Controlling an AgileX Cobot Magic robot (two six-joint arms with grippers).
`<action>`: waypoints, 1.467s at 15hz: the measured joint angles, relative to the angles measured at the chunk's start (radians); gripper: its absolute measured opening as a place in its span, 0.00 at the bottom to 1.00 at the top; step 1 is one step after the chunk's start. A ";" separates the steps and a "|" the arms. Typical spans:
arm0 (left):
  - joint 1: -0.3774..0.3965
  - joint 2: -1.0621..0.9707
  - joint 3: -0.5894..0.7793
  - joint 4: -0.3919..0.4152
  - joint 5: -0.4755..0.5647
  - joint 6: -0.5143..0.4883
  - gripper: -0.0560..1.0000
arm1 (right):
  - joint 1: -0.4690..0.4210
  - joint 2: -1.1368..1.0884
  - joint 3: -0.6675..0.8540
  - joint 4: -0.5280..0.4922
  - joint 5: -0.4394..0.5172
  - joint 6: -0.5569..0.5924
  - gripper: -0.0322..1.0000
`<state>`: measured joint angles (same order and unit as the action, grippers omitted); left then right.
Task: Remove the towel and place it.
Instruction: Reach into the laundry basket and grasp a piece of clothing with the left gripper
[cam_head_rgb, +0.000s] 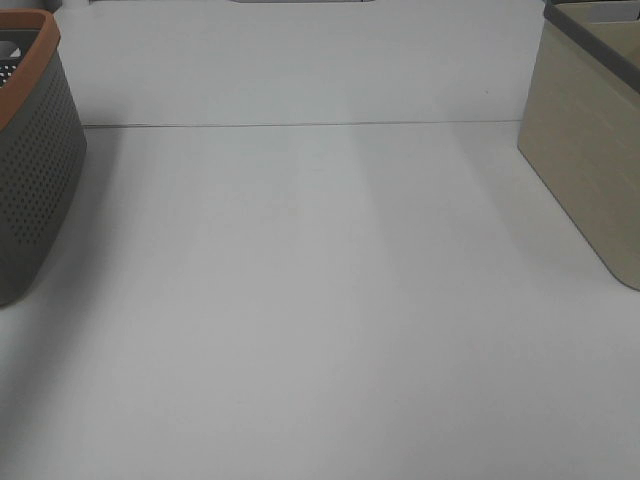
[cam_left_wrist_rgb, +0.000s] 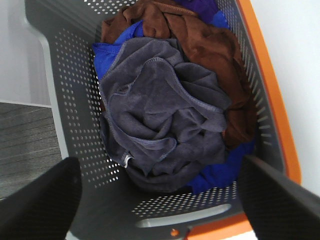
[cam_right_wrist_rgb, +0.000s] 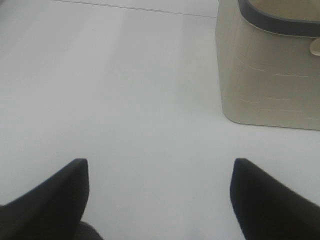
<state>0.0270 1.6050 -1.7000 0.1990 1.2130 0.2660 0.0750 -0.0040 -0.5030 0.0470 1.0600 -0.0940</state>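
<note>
In the left wrist view the charcoal-grey towel (cam_left_wrist_rgb: 165, 120) lies crumpled on top of a brown cloth (cam_left_wrist_rgb: 210, 50) and a blue cloth (cam_left_wrist_rgb: 220, 172) inside the grey perforated basket (cam_left_wrist_rgb: 75, 100) with an orange rim. My left gripper (cam_left_wrist_rgb: 160, 200) hovers open above the basket, its fingers wide apart over the towel and holding nothing. My right gripper (cam_right_wrist_rgb: 160, 200) is open and empty above the bare white table (cam_right_wrist_rgb: 125, 100), near the beige basket (cam_right_wrist_rgb: 270, 75). Neither gripper shows in the high view.
In the high view the grey basket (cam_head_rgb: 30, 150) stands at the left edge and the beige basket (cam_head_rgb: 590, 140) at the right edge. The white table (cam_head_rgb: 320, 300) lies between them, with a seam line across its back.
</note>
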 joint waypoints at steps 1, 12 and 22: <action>0.001 0.041 -0.017 0.018 0.000 0.046 0.80 | 0.000 0.000 0.000 0.000 0.000 0.002 0.77; 0.253 0.365 -0.092 -0.239 -0.184 0.438 0.78 | 0.000 0.000 0.000 -0.029 0.000 0.057 0.77; 0.253 0.532 -0.092 -0.271 -0.312 0.479 0.74 | 0.000 0.000 0.000 -0.047 0.000 0.064 0.77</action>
<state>0.2800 2.1370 -1.7920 -0.0720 0.9010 0.7450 0.0750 -0.0040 -0.5030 0.0000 1.0600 -0.0300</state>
